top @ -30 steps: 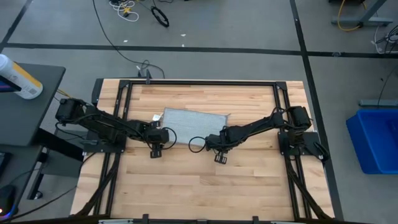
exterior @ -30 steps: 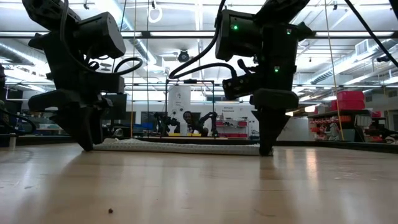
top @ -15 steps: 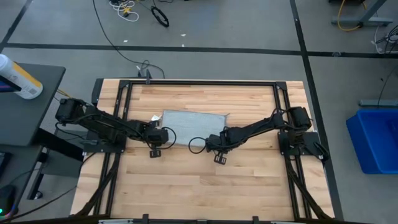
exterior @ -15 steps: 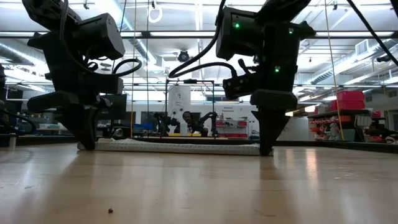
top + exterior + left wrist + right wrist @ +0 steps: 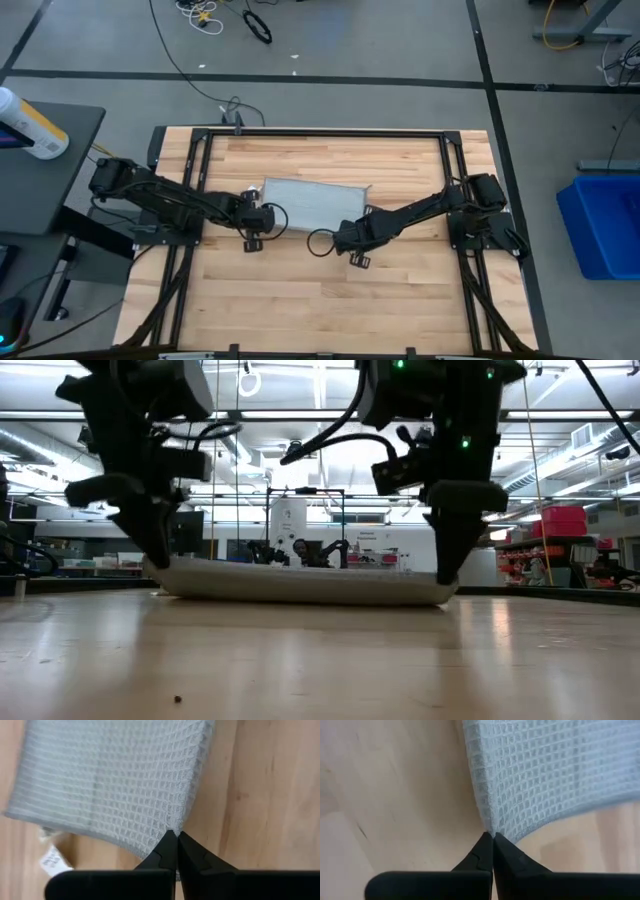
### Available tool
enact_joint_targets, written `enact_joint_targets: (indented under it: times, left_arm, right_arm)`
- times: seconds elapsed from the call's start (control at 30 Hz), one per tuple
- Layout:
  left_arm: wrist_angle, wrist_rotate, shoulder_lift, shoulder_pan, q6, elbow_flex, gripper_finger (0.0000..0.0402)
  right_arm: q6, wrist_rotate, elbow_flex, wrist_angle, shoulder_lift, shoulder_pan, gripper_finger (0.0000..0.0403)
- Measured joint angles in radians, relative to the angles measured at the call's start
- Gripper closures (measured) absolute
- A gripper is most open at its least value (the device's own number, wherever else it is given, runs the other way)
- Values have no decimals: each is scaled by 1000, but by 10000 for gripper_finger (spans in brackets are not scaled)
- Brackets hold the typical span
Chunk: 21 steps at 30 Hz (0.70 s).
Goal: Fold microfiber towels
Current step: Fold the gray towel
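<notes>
The light grey-blue waffle-weave microfiber towel (image 5: pixel 312 201) lies mid-table on the pale wooden table (image 5: pixel 300 300), its near edge lifted (sagging between the arms in the low view). The left gripper (image 5: pixel 172 836) and right gripper (image 5: pixel 491 836) each pinch a near corner, fingers closed on cloth.

Microfiber towel (image 5: pixel 315 200): pale grey-blue, waffle-textured rectangle, centre of high view on wooden worktop (image 5: pixel 330 290); near edge raised off surface in low view; small white tag (image 5: pixel 52 862) at one corner.
</notes>
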Motion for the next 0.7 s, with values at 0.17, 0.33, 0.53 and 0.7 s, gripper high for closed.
enact_joint_targets:
  times: [0.17, 0.33, 0.53, 0.7]
  left_arm:
    - [-16, 5, 0, -1, -13, 34, 398]
    - [-66, 11, 0, -1, -34, 58, 398]
    - [-159, -50, 0, -1, -29, 132, 398]
    - [-209, -132, -1, 19, 2, 198, 398]
  right_arm:
    - [-1, 43, 46, -60, 0, 0, 403]
    - [2, 131, 87, -147, 0, 0, 403]
    - [48, 206, 123, -212, -1, -4, 403]
    - [94, 270, 131, -255, -2, -15, 403]
